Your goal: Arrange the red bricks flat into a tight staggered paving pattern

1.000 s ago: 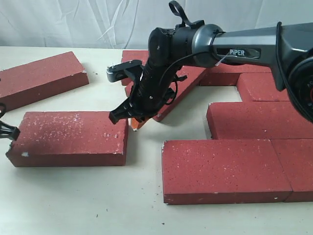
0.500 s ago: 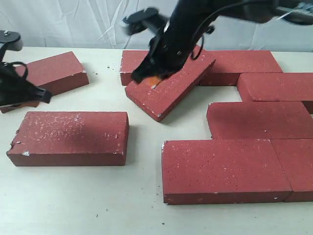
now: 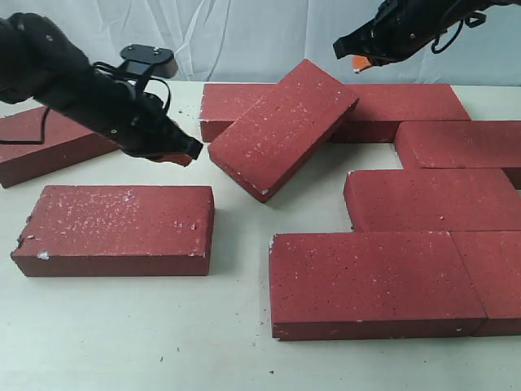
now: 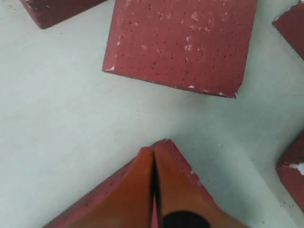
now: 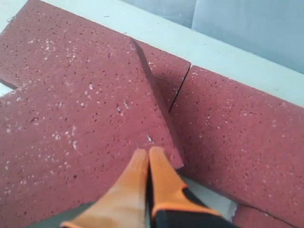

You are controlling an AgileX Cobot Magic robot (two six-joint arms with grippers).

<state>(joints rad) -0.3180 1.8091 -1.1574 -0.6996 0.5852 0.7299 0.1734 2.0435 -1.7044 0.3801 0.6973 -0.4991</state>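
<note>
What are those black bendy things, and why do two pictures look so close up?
Those are two robot arms, each ending in a pincer called a gripper. The wide picture comes from a camera standing away from them: the left gripper hovers over the table, the right gripper is up high at the back. The close pictures come from small cameras on the wrists, so you see orange fingers pressed shut. Neither gripper holds anything. The red bricks lie on the table, most flat, but one tilted brick leans on the back row.
</note>
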